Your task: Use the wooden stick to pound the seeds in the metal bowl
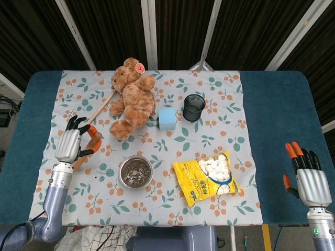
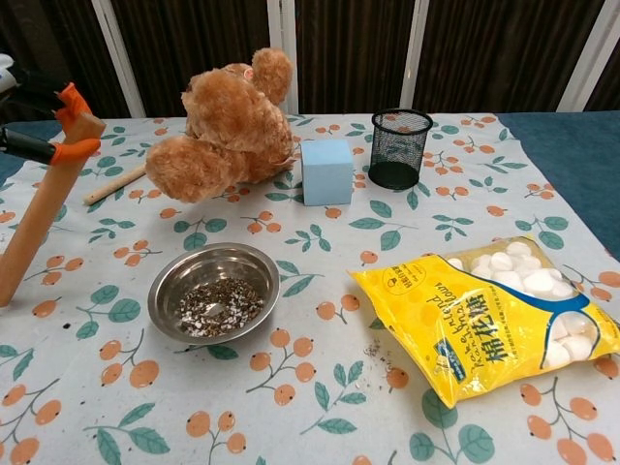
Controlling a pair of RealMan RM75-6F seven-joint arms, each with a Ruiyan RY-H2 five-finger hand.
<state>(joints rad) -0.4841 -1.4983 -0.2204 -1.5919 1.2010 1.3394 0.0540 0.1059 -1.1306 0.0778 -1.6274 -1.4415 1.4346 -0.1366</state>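
Left hand (image 1: 71, 144) at the left of the frame holding the wooden stick (image 2: 41, 210) tilted up, metal bowl (image 1: 135, 172) of seeds (image 2: 219, 307) low in the middle, right hand (image 1: 309, 180) lower right with fingers apart, holding nothing

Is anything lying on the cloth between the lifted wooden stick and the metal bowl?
No. In the chest view, only bare printed cloth separates the wooden stick from the metal bowl.
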